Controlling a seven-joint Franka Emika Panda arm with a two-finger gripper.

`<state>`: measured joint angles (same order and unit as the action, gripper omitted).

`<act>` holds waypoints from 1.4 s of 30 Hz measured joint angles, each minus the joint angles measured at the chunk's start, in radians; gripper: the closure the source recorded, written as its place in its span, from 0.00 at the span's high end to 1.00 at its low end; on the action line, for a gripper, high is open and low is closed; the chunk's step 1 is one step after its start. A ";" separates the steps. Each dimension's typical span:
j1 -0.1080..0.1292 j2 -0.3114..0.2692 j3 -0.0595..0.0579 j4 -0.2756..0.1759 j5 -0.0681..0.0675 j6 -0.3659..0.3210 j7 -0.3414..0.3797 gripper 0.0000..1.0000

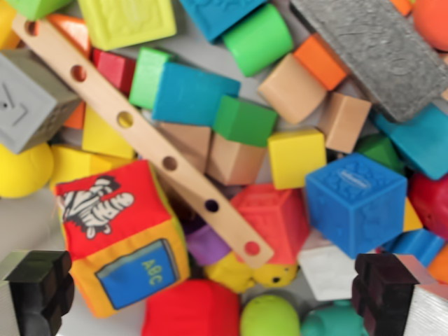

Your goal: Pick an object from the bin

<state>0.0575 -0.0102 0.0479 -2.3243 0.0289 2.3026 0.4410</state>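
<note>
**Pincer poised above a crowded toy bin**

Grey bin floor (pixel 24 224) shows only in small patches between the heaped toys. At the left lies a soft fabric cube (pixel 120 238) printed with a zebra and "ABC", with a yellow ball (pixel 22 170) and a grey block (pixel 28 98) beyond it. A long wooden strip (pixel 140 136) with six visible holes runs diagonally across the pile. Toward the middle sit a red embossed cube (pixel 276 217), a yellow cube (pixel 297 157) and a green cube (pixel 245 120); to the right, a blue embossed cube (pixel 355 203), and far right, a grey textured slab (pixel 381 49).

The pincer (pixel 213 290) is spread wide: one dark fingertip at each lower corner, nothing between them, no toy yet taken. Below the gap lie one red rounded toy (pixel 190 308) and one green ball (pixel 269 316).

Any toy serves as the target. A sound choice is probably one lying free on top, such as the blue embossed cube; the strip pins its neighbours. Centre the fingers across two flat faces before descending.

Counts are partial: further blocks are cropped or buried.
</note>
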 joint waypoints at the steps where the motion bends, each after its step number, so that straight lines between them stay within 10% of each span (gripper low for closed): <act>1: 0.002 -0.003 0.001 -0.012 0.000 0.008 -0.013 1.00; 30: 0.070 -0.056 0.026 -0.329 -0.011 0.273 -0.353 1.00; 42: 0.073 0.073 0.024 -0.338 -0.029 0.411 -0.354 1.00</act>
<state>0.1305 0.0628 0.0721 -2.6625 0.0002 2.7137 0.0874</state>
